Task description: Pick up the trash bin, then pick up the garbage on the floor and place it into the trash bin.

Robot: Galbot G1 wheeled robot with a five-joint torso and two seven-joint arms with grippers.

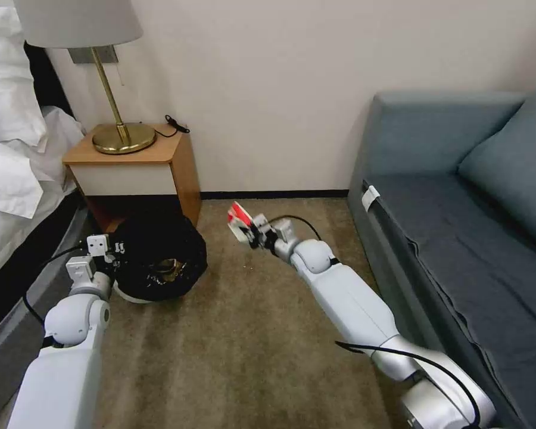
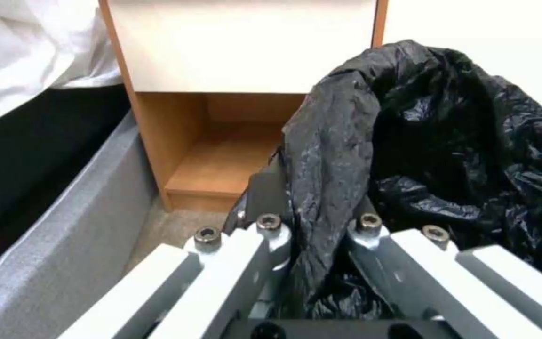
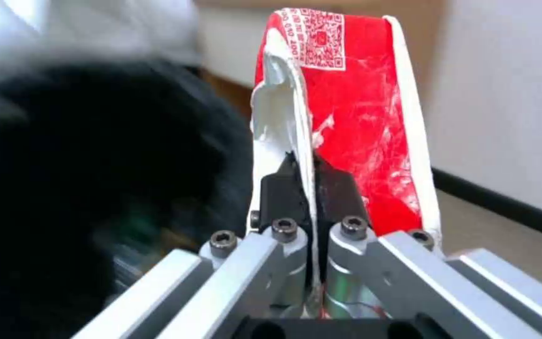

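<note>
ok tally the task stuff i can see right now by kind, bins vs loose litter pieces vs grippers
trash bin: 1, gripped at its bag-covered rim by the left gripper
red-and-white packet: 1, pinched in the right gripper
grippers: 2
total: 4

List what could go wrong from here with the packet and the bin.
The right gripper pinches only a thin edge of the red-and-white packet, so it might slip out short of the trash bin. The left gripper grips the bin by its rim and loose black bag; the bin could tilt or the liner pull free.
</note>
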